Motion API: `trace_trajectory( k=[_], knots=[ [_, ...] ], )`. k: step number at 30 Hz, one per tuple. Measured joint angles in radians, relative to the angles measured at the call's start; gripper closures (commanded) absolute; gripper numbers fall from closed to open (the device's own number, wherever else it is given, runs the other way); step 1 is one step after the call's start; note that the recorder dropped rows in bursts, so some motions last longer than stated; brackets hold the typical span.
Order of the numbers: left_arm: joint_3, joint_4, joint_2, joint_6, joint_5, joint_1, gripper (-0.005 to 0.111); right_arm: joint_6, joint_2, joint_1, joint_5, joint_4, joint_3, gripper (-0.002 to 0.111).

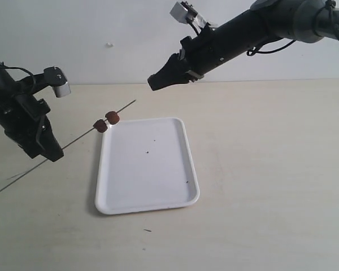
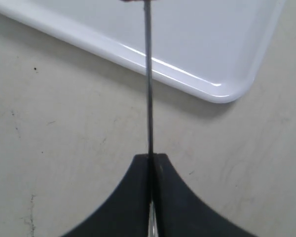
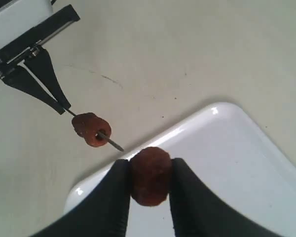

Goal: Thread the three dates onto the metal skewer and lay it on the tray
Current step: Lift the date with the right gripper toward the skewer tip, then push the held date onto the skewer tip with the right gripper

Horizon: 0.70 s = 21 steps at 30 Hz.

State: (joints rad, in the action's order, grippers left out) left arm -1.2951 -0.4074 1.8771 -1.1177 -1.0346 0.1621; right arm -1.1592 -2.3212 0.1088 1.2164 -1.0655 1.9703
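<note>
The thin metal skewer [image 1: 73, 139] slants over the table, and my left gripper [image 1: 55, 154] is shut on its lower part. Two reddish-brown dates [image 1: 100, 126] [image 1: 112, 117] are threaded on it, just off the far left corner of the white tray [image 1: 101, 175]. In the left wrist view the skewer [image 2: 148, 74] runs straight out of the shut jaws [image 2: 151, 158] across the tray's rim [image 2: 187, 79]. My right gripper [image 1: 153, 84] hangs in the air beyond the tray. It is shut on the third date [image 3: 149, 175], close to the skewer's tip [image 3: 119, 147] and a threaded date [image 3: 91, 129].
The tray's white surface [image 3: 237, 163] carries only a few dark specks [image 1: 147, 151]. A short dark scratch mark [image 1: 147, 230] lies on the beige table in front of the tray. The left gripper [image 3: 63, 106] shows in the right wrist view.
</note>
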Motion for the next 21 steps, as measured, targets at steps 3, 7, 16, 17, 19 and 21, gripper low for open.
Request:
trace_trajectory(
  k=[3, 7, 16, 17, 19, 21],
  knots=[
    [0.000, -0.008, 0.000, -0.004, 0.008, 0.000, 0.107, 0.011, -0.030, 0.000, 0.000, -0.008, 0.000, 0.080],
    [0.000, -0.012, 0.000, -0.020, 0.016, 0.000, 0.107, 0.028, -0.037, 0.000, 0.000, -0.035, 0.000, 0.079],
    [0.000, -0.029, 0.000, -0.027, 0.042, 0.000, 0.107, 0.070, -0.037, 0.023, 0.000, -0.069, 0.000, 0.079],
    [0.000, -0.029, 0.000, -0.027, 0.043, 0.000, 0.107, 0.070, -0.037, 0.025, 0.000, -0.069, 0.000, 0.079],
    [0.000, -0.029, 0.000, -0.027, 0.043, 0.000, 0.107, 0.072, -0.037, 0.032, 0.000, -0.069, 0.000, 0.079],
    [0.000, -0.029, 0.000, -0.027, 0.047, 0.000, 0.107, 0.072, -0.037, 0.036, 0.000, -0.069, 0.000, 0.079]
  ],
)
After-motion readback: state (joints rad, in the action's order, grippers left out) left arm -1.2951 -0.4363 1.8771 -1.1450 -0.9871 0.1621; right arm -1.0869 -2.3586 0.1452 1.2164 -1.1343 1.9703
